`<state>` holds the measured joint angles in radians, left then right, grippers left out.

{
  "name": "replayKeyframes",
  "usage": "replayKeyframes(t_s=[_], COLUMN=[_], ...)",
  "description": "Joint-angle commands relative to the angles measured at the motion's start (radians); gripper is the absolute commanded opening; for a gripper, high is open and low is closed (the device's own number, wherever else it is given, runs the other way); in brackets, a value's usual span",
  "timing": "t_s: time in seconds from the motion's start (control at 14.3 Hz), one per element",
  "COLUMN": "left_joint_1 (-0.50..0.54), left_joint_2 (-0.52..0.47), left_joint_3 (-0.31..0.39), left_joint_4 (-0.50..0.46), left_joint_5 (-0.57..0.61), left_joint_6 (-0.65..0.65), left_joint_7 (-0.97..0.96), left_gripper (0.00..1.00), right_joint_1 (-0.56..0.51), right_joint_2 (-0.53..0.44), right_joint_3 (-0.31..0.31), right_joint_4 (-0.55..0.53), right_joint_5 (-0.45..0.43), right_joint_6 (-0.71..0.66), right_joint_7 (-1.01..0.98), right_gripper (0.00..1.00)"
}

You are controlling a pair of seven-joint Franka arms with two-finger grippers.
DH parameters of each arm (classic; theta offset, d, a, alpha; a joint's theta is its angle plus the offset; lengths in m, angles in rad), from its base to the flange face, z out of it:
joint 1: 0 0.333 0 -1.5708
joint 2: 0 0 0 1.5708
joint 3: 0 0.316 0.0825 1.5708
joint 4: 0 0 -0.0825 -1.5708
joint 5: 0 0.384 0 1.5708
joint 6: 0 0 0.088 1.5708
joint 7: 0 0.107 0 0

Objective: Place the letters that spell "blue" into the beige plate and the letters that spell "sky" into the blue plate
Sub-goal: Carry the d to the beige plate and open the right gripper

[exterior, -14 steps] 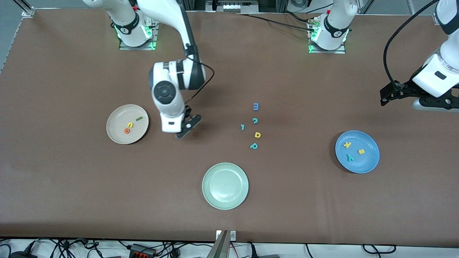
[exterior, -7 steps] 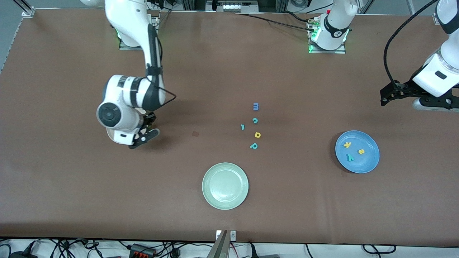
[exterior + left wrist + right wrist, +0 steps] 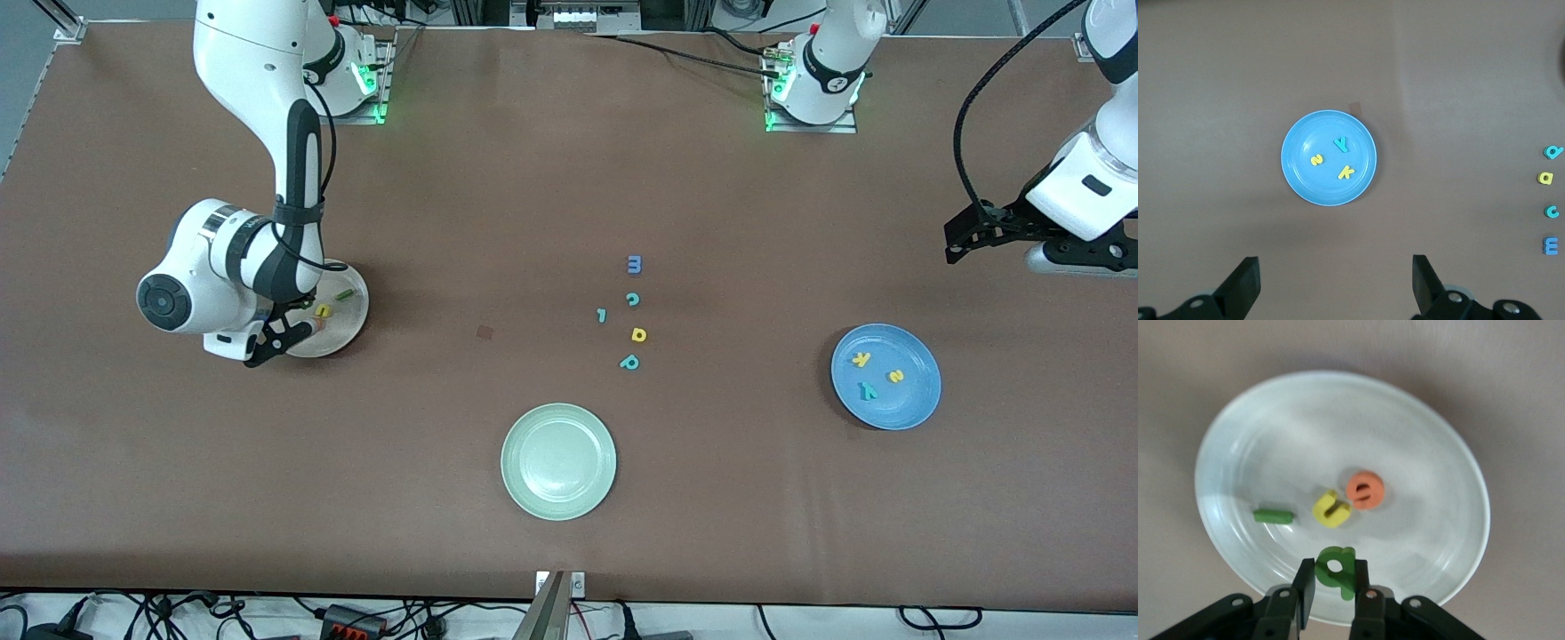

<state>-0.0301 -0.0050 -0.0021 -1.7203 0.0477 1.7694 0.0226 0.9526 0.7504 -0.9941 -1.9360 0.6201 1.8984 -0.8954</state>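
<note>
Green b [image 3: 1335,571]: pinched between the right gripper's [image 3: 1333,590] fingers, held in the air over the beige plate [image 3: 1431,447], above the plate's rim zone.
Beige plate: sits toward the right arm's end of the table [image 3: 498,196]; in it lie the orange e [image 3: 1365,489], the yellow u [image 3: 1331,509] touching the e, and the dark green l [image 3: 1273,516] a little apart from the u.
Right gripper: clamped on the green b, pointing down over the beige plate; in the front view [image 3: 283,335] it covers part of the plate.
Blue plate [image 3: 920,400]: toward the left arm's end of the table; holds the yellow k [image 3: 861,359], yellow s [image 3: 896,376] and teal y [image 3: 868,390], each apart from the others.
Left gripper [image 3: 1335,280]: fingers spread wide, holding nothing, waiting high above the table near the blue plate.
Loose letters: blue m [image 3: 634,264], teal c [image 3: 632,300], yellow d [image 3: 638,334] and teal p [image 3: 629,362] in a rough line mid-table, with one small teal piece [image 3: 602,315] beside it.
Pale green plate [image 3: 518,440]: nearer the front camera than the loose letters.
</note>
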Motion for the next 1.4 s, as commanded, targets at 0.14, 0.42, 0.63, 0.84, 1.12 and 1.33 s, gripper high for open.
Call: replayKeyframes(t_s=[0.14,0.42,0.63,0.84,1.12,1.33], left_joint_1=[0.01,0.012,0.01,0.01,0.01,0.01], left_joint_2=[0.016,0.016,0.016,0.016,0.016,0.016], left_joint_3=[-0.006,-0.004,-0.004,-0.004,-0.004,-0.004], left_joint_4=[0.031,0.031,0.031,0.031,0.033,0.033], left_joint_5=[-0.023,-0.023,-0.023,-0.023,-0.023,-0.023], left_joint_6=[-0.021,-0.019,-0.021,-0.019,-0.021,-0.019], left_joint_7=[0.013,0.013,0.013,0.013,0.013,0.013], left_gripper=[1.0,1.0,1.0,1.0,1.0,1.0], right_joint_1=[0.006,0.009,-0.009,-0.023,-0.041,-0.15], right_joint_2=[-0.019,-0.023,-0.023,-0.022,-0.019,-0.054], right_joint_3=[-0.014,-0.086,-0.086,-0.086,-0.078,0.071], right_joint_4=[-0.012,0.08,0.138,0.202,0.301,0.379], right_joint_5=[0.0,0.006,0.009,0.009,0.041,0.032], right_joint_6=[-0.027,-0.102,-0.114,-0.114,-0.114,-0.113], right_joint_7=[-0.001,0.015,0.015,0.024,0.035,0.233], right_gripper=[1.0,1.0,1.0,1.0,1.0,1.0])
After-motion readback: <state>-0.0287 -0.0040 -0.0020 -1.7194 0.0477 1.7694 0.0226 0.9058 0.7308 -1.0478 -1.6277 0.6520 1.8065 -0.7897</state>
